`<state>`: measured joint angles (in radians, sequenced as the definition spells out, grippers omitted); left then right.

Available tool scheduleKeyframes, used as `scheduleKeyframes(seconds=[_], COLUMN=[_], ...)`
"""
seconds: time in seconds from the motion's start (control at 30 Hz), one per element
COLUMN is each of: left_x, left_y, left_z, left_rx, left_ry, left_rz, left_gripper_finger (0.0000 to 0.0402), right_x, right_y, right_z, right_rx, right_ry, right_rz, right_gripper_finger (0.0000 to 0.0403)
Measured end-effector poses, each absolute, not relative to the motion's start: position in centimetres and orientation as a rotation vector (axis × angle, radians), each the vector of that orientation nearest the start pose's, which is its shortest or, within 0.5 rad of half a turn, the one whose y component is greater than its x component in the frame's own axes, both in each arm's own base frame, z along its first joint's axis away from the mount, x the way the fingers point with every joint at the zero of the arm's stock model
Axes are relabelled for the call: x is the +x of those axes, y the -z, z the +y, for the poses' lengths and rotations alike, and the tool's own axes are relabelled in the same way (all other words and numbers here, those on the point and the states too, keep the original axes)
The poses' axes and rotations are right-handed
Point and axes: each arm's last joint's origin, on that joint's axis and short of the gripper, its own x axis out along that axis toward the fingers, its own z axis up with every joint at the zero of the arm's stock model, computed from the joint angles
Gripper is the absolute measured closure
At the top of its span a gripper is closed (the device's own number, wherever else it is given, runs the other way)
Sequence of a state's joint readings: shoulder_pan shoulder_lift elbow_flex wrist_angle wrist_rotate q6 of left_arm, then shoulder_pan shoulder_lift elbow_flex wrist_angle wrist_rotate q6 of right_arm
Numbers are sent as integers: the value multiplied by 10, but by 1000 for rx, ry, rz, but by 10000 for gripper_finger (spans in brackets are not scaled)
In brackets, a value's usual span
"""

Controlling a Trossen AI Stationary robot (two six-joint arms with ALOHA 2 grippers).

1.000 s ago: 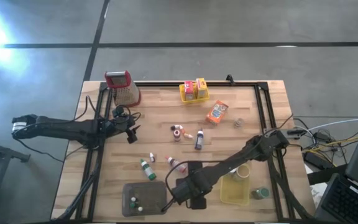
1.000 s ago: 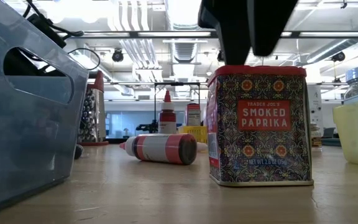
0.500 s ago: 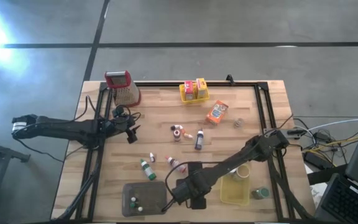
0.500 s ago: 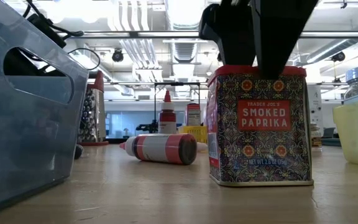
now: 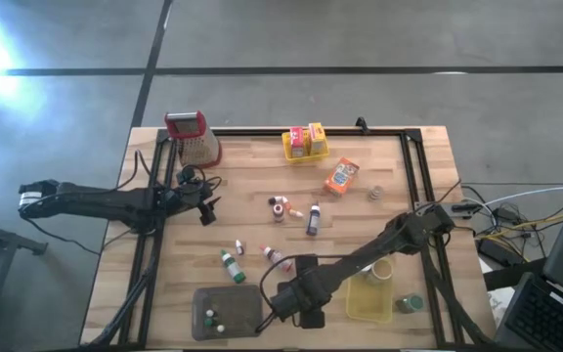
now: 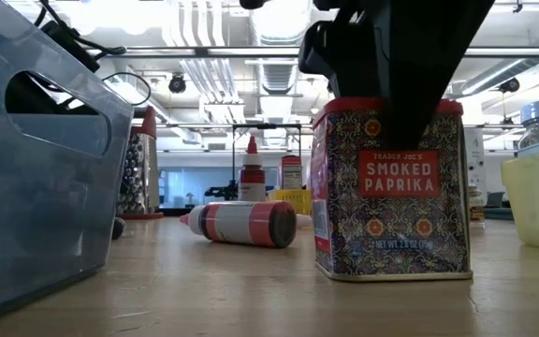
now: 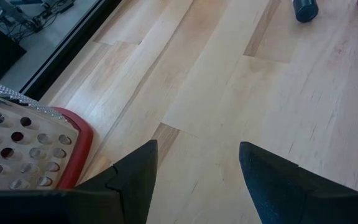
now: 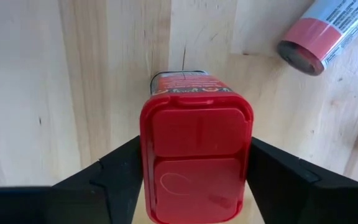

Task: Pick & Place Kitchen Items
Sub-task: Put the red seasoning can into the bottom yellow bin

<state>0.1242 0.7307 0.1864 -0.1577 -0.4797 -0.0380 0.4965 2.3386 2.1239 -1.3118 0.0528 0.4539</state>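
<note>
Paprika tin [image 8: 195, 160], upright just beside grey tray [image 5: 252, 303], sat between right gripper [image 8: 194, 171] fingers touching its sides, grasp apparently closing; next came lifting.

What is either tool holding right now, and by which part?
The right tool straddles the upright smoked paprika tin, fingers at the sides of its red lid; a closed grip cannot be told. The left tool is open and empty.
</note>
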Motion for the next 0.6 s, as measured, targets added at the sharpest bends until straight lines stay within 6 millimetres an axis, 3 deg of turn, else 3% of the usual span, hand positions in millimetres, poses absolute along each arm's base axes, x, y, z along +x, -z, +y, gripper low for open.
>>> scheduleKeyframes(seconds=[0.23,0.47,0.6], left_x=[133,133,133], left_y=[-144,-144,-144], left_z=[30,30,30], left_rx=[91,91,91], left_ry=[-592,-592,-592], left_rz=[690,690,690], left_gripper_finger=[170,170,170], right_x=[406,406,406], right_y=[-203,-203,-203], right_z=[218,217,217], right_rx=[-49,-43,-43], right_ry=[-13,-8,-7], right_rz=[1501,1500,1500], right_gripper_finger=[180,150,155])
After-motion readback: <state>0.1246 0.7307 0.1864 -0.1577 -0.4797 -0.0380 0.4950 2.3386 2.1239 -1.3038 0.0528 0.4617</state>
